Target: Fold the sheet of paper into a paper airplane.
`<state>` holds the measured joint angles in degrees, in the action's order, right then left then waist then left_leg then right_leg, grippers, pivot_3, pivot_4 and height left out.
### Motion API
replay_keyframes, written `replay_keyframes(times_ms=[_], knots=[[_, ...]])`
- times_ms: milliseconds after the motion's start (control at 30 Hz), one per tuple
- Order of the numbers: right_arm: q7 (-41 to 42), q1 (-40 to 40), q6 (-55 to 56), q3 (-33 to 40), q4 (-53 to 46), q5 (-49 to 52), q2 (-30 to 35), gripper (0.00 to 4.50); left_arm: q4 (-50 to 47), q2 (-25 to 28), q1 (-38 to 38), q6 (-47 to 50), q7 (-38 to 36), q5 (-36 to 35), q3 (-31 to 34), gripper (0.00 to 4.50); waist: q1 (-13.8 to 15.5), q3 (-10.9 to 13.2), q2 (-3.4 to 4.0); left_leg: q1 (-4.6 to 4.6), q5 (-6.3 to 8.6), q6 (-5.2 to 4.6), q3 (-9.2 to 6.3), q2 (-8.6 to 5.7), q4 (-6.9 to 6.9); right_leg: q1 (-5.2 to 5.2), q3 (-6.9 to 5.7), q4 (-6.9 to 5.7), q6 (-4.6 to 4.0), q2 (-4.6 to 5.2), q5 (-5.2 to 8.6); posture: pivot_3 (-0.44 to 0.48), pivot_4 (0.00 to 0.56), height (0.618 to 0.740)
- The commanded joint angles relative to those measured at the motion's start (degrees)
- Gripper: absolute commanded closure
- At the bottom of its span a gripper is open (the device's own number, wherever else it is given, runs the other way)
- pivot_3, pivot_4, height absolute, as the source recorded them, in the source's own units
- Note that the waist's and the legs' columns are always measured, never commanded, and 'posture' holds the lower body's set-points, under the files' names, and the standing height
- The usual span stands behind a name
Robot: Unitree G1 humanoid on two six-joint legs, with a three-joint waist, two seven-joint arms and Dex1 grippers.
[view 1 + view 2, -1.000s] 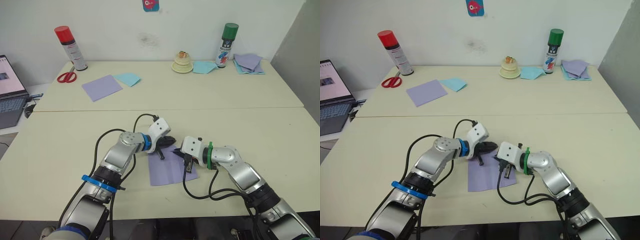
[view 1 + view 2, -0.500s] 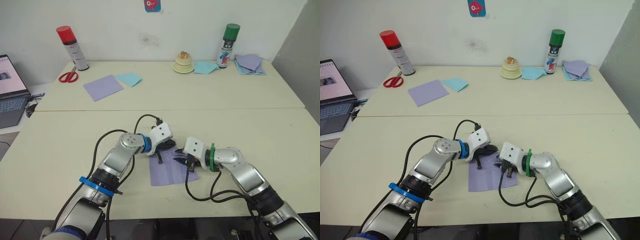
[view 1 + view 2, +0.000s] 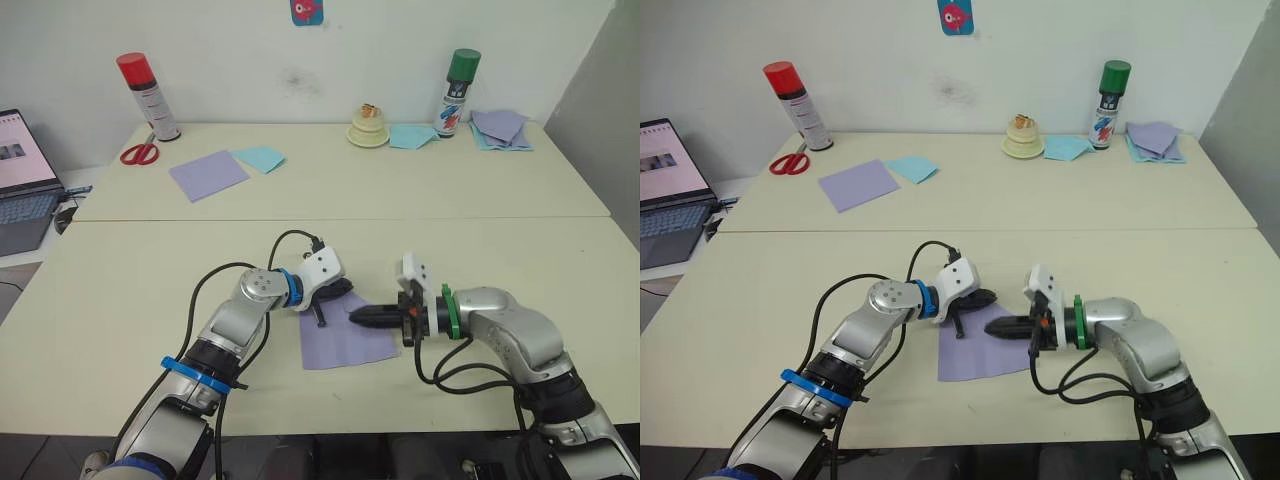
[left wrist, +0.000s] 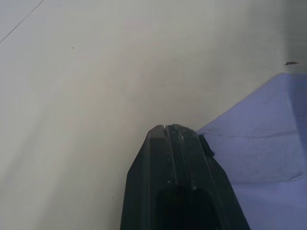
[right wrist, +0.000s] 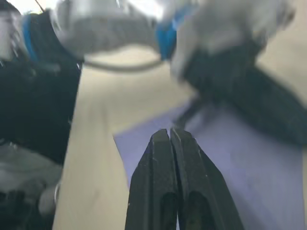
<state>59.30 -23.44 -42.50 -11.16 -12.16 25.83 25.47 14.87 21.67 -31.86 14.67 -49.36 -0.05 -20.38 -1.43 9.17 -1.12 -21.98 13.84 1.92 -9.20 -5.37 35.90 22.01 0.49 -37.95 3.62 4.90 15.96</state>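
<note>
Two black grippers meet over the sheet of paper (image 3: 343,342), which lies flat on the tabletop (image 3: 120,290) near its front edge, just in front of the robot. From the head views, the left gripper (image 3: 340,290) rests at the sheet's far left corner, and the right gripper (image 3: 362,316) points in low over the sheet's far right part. I cannot tell from here if it touches. A fold already shows, so the work looks under way. To do this step well, I think the left one should pin its corner firmly while the right one slides flat, so the thin paper does not bunch or skate away.

The left wrist view shows what the head views cannot: the left fingers (image 4: 175,143) are pressed together, holding nothing, with their tip at the very edge of the sheet's corner. A crease line runs across the purple paper beside them.

The right wrist view shows the right fingers (image 5: 163,153) squeezed together too, with nothing between them, aimed over the sheet toward the left gripper.
</note>
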Motion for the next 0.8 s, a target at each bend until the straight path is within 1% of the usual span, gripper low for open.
replay_keyframes(times_ms=[33, 100, 200, 333, 467, 667, 800], knots=[[-6.05, -0.51, 2.57, 1.62, 3.93, -1.51, -3.27, 4.48, 2.95, 0.23, 1.1, 0.05, -0.08, 2.35, -1.55, 4.5, 0.0, -0.03, -0.05, 0.0, 0.0, 0.0, 0.0, 0.0, 0.0, 0.0, 0.0, 0.0, 0.0, 0.0, 0.0, 0.0, 0.15, 0.74], [-10.36, -1.03, 5.2, 1.06, 8.11, -4.67, -5.36, 4.48, 3.61, 0.31, 0.75, -0.56, -0.35, 2.69, -1.75, 4.5, -0.02, -0.03, -0.03, 0.01, 0.0, 0.0, 0.01, 0.01, -0.01, 0.01, 0.01, -0.03, -0.01, 0.0, 0.0, 0.0, 0.15, 0.74], [-13.57, -1.08, 9.65, -0.63, 12.91, -9.67, -5.94, 4.48, 4.53, 0.02, 0.22, -1.19, -0.51, 2.88, -1.75, 4.5, 0.07, -0.03, -0.03, 0.0, -0.01, 0.01, 0.01, -0.03, 0.0, 0.04, 0.02, -0.05, -0.01, 0.0, -0.01, 0.0, 0.15, 0.74], [-12.86, -0.73, 12.62, -2.84, 14.38, -12.92, -4.31, 4.48, 5.3, -0.42, -0.39, -1.66, -0.52, 3.04, -1.69, 4.5, 0.04, -0.03, -0.03, 0.0, -0.01, 0.01, 0.03, -0.04, 0.02, 0.04, 0.04, -0.05, -0.01, 0.0, -0.01, 0.0, 0.15, 0.74], [-10.22, 0.87, 15.03, -6.7, 14.54, -17.24, 0.39, 4.48, 6.1, -0.6, -0.83, -2.36, -0.61, 3.31, -1.76, 4.5, 0.07, -0.05, -0.02, 0.02, -0.01, 0.0, 0.02, -0.04, 0.04, -0.02, 0.01, -0.03, 0.0, 0.0, 0.0, 0.0, 0.15, 0.74], [-7.57, 4.34, 15.9, -4.8, 12.02, -15.94, 5.18, 4.48, 7.16, -0.62, -1.36, -3.2, -0.7, 3.66, -1.76, 4.5, 0.09, -0.1, -0.02, 0.17, 0.0, -0.01, 0.0, -0.02, 0.04, -0.27, -0.06, 0.03, 0.03, 0.0, 0.01, 0.0, 0.15, 0.74], [-6.25, 6.31, 14.71, 0.93, 8.46, -8.85, 3.65, 4.48, 7.2, -0.61, -1.45, -3.32, -0.64, 3.66, -1.59, 4.5, 0.16, -0.09, -0.03, 0.17, 0.0, -0.01, -0.03, 0.0, 0.05, -0.31, -0.09, 0.04, 0.05, 0.01, 0.02, 0.0, 0.15, 0.74]])
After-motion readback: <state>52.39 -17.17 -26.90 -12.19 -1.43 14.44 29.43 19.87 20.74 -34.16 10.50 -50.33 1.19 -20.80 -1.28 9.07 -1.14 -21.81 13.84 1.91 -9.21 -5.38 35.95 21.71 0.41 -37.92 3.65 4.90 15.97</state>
